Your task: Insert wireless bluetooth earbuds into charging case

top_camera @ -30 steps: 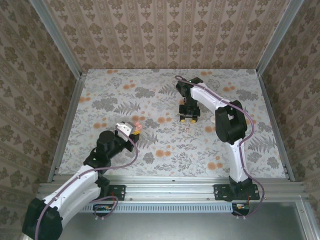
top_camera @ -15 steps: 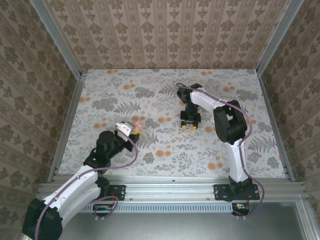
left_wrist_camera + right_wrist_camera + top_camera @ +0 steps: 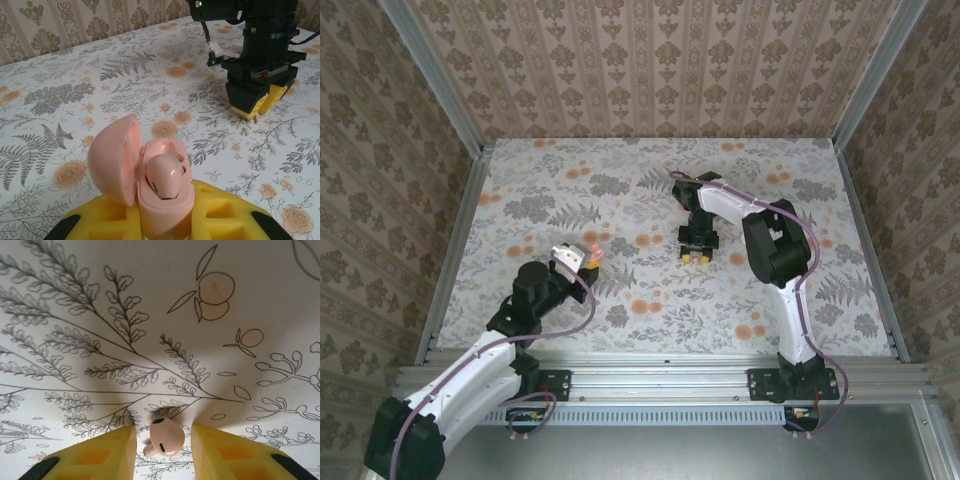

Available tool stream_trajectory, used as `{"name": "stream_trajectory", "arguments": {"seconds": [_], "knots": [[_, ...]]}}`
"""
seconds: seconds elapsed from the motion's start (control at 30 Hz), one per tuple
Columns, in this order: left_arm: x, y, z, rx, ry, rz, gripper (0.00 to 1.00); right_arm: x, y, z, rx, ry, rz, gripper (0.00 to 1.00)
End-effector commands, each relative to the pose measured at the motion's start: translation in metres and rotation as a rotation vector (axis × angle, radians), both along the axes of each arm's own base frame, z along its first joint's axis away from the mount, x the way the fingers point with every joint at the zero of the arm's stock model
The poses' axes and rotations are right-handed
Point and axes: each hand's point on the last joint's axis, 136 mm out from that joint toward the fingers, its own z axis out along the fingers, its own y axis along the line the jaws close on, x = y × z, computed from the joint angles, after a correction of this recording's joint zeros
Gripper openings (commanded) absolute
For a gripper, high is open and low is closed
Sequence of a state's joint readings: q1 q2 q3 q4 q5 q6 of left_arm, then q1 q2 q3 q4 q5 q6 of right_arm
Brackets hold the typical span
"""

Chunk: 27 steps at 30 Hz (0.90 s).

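Right wrist view: right gripper (image 3: 163,433) stood slightly spread astride the loose earbud (image 3: 166,437) near the tabletop's (image 3: 150,315) middle, not yet touching it, so an off-centre squeeze could have squirted the rounded bud away; left gripper (image 3: 165,220) pinched the open charging case (image 3: 117,160).

Honestly can't read a single letter or number anywhere, not on the charging case (image 3: 150,180) nor the flowery tablecloth (image 3: 75,95) around it.
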<state>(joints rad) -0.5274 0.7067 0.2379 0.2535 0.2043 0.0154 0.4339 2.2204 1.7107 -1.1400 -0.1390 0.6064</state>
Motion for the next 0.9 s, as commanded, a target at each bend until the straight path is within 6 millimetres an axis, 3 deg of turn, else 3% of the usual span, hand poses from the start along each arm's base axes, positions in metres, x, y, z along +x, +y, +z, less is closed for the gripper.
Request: {"name": "stream_trajectory", "arguments": {"seconds": [0.0,0.4,0.87], "knots": [[0.005,0.000,0.019,-0.015,-0.046,0.006,0.09,-0.010,0.000,-0.009,-0.017,0.043,-0.007,0.33],[0.004,0.000,0.019,-0.016,-0.043,0.004,0.09,-0.004,-0.005,-0.010,-0.043,0.010,0.016,0.25],[0.007,-0.003,0.009,-0.021,-0.005,0.002,0.09,0.005,-0.002,0.007,0.000,-0.128,0.046,0.21]]}}
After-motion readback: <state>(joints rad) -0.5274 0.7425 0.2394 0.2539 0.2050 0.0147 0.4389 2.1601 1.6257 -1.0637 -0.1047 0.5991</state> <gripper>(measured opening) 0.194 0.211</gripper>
